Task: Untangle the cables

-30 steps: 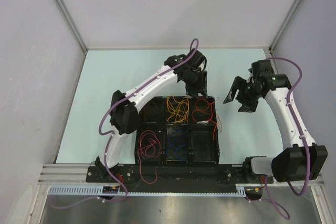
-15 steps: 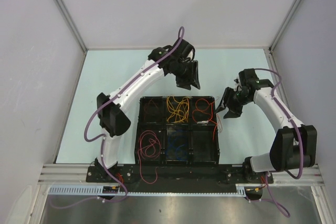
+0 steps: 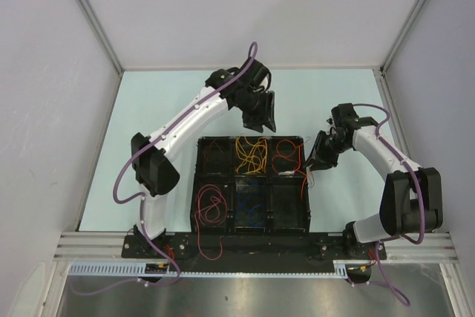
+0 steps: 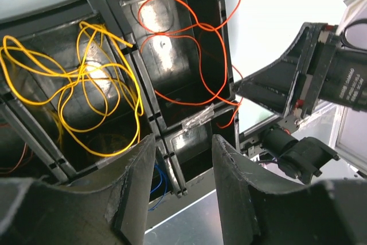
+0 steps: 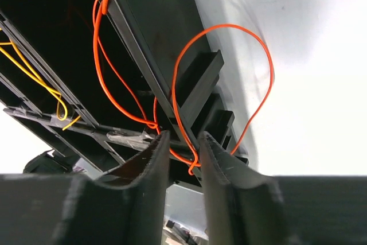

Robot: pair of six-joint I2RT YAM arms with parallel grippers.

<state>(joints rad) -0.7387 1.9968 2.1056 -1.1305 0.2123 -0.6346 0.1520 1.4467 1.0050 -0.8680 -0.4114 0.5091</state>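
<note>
A black six-compartment tray [image 3: 195, 183] holds the cables. A yellow-orange tangle [image 3: 252, 155] lies in the back middle cell and an orange-red cable [image 3: 288, 157] in the back right cell. A crimson one [image 3: 210, 206] is at front left and a dark blue one [image 3: 251, 209] at front middle. My right gripper [image 3: 319, 155] is at the tray's right rim. In the right wrist view its jaws [image 5: 183, 137] stand narrowly apart with a bend of the orange-red cable [image 5: 269, 67] between them. My left gripper [image 3: 261, 113] hovers behind the tray, open [image 4: 183, 142] and empty.
The orange-red cable spills over the tray's right wall [image 5: 155, 21] onto the pale table. A crimson strand hangs over the tray's front edge [image 3: 202, 246]. Grey enclosure walls surround the table, and a metal rail [image 3: 245, 272] runs along the front. The right arm [image 4: 321, 73] shows in the left wrist view.
My right arm swung left to the tray's right rim and its jaws narrowed around the orange-red cable. My left gripper drew back and left from the tray's back edge.
</note>
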